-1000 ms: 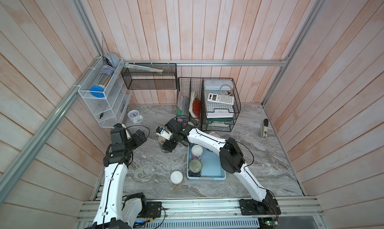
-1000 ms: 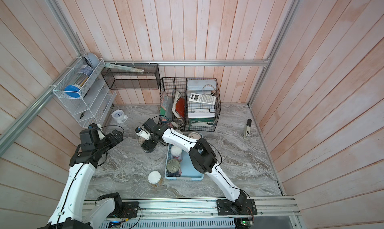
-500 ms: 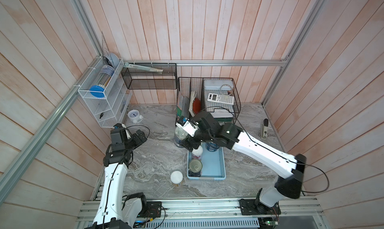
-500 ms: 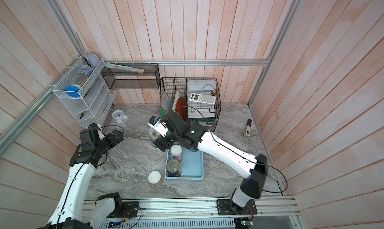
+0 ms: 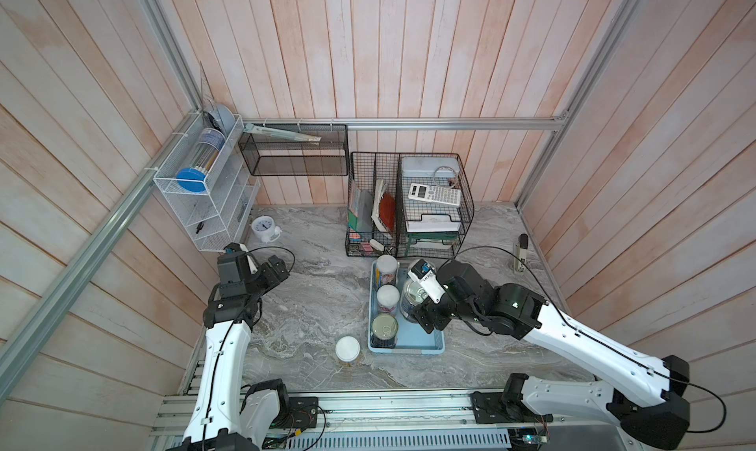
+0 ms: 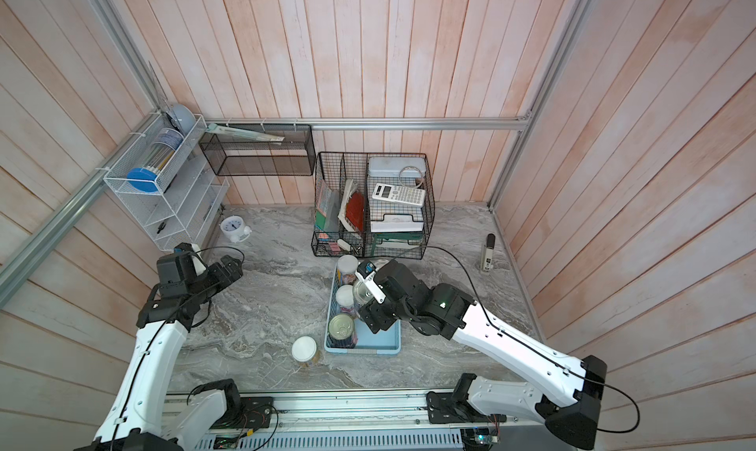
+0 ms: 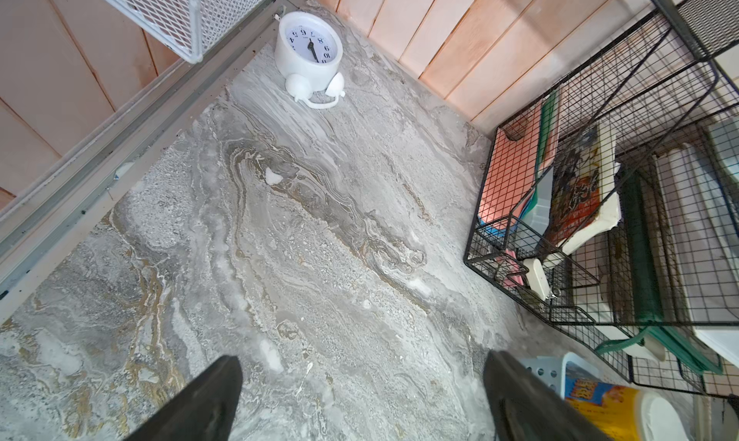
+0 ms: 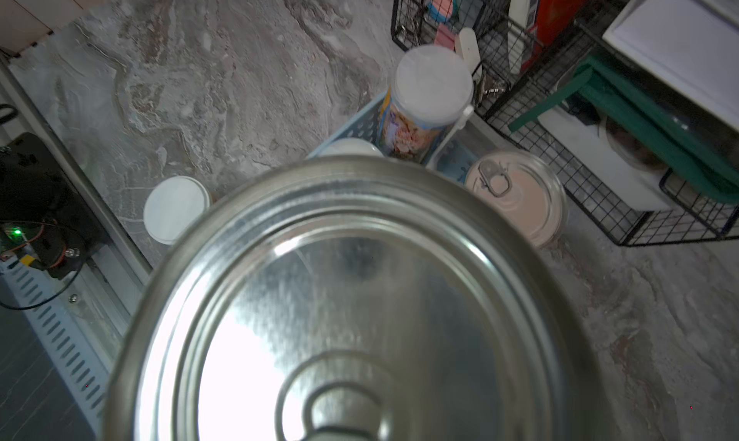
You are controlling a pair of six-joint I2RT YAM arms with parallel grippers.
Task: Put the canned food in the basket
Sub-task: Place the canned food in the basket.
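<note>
My right gripper point(image 5: 419, 303) is shut on a silver-topped can point(image 5: 409, 295), held over the right half of the light blue basket point(image 5: 425, 342). In the right wrist view that can's top point(image 8: 360, 299) fills the picture and hides the fingers. In the basket stand two white-lidded cans point(image 5: 386, 267) point(image 5: 388, 297) and a silver-topped one point(image 5: 384, 326). Another white-lidded can point(image 5: 347, 348) stands on the table left of the basket. One more silver-topped can point(image 8: 516, 195) sits in the basket's far right corner. My left gripper point(image 5: 278, 269) hangs open and empty over bare table point(image 7: 360, 399).
A black wire organizer point(image 5: 409, 207) with papers and a calculator stands right behind the basket. On the left are a white wire rack point(image 5: 204, 199) on the wall and a white clock point(image 5: 262, 228) below it. A small device point(image 5: 520, 252) stands at the far right.
My right arm has carried the silver-topped can from the table left of the basket to a spot over the basket. The left arm has not moved.
</note>
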